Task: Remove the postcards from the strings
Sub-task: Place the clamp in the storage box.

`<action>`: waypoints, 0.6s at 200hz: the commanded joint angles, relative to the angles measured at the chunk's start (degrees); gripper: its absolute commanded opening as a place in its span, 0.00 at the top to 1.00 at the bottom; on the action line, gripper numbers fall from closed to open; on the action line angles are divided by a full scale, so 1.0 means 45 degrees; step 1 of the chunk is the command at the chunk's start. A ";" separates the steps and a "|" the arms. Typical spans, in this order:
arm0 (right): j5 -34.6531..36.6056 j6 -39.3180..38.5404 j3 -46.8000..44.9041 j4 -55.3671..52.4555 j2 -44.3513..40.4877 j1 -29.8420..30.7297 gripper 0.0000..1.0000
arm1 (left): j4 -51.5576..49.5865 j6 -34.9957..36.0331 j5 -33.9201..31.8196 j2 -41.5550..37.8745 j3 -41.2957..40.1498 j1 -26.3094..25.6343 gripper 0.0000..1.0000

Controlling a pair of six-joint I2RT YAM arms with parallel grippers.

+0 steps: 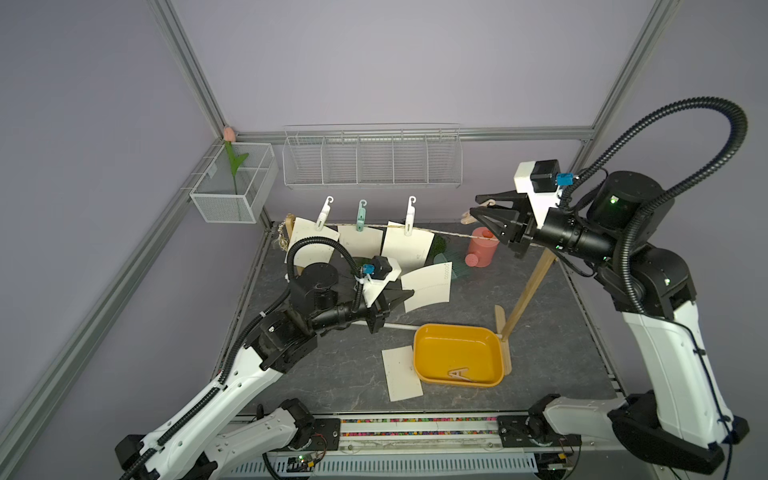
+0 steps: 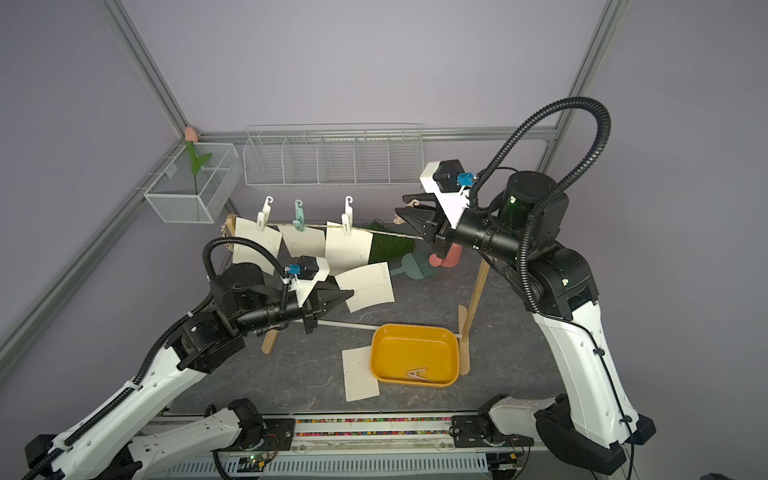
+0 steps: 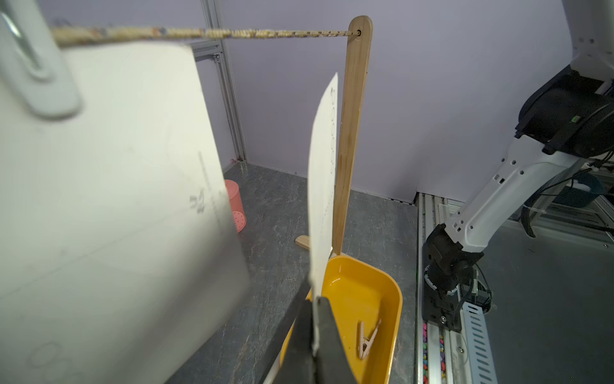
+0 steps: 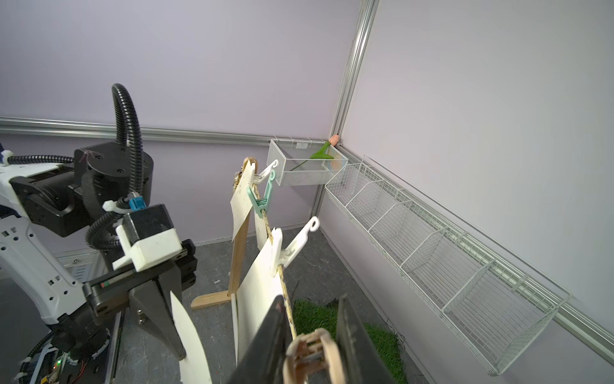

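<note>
Three postcards (image 1: 311, 245) (image 1: 359, 241) (image 1: 407, 247) hang from the string (image 1: 453, 235), each under a hooked plastic clothespin (image 1: 323, 216). My left gripper (image 1: 409, 295) is shut on the edge of another postcard (image 1: 428, 286), held free of the string above the table; the left wrist view shows it edge-on (image 3: 322, 186) between the fingers (image 3: 332, 332). One more postcard (image 1: 401, 374) lies flat beside the yellow tray. My right gripper (image 1: 476, 204) holds a beige wooden clothespin (image 4: 312, 352) just above the string's right end (image 4: 285, 289).
The yellow tray (image 1: 419, 345) holds a wooden clothespin (image 1: 459, 374). A wooden post (image 1: 528, 295) stands at the tray's right end. A pink watering can (image 1: 482, 249), a green brush (image 1: 451, 266) and a grass mat (image 4: 382, 335) lie behind the line. Wire baskets (image 1: 374, 162) hang on the back wall.
</note>
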 commanded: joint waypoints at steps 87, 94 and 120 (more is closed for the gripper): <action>-0.0152 -0.0312 -0.4753 -0.1220 -0.2208 0.2291 0.73 | -0.3608 -0.4104 -0.2189 -0.4303 -0.0723 -0.0037 1.00; 0.0394 -0.0454 -0.5225 -0.1459 -0.2296 0.2823 0.73 | -0.3844 -0.4413 -0.2264 -0.4456 -0.0705 -0.0050 1.00; 0.1732 -0.0203 -0.7307 -0.1546 -0.2760 0.4143 0.73 | -0.5032 -0.5010 -0.2421 -0.4845 -0.0488 -0.0051 1.00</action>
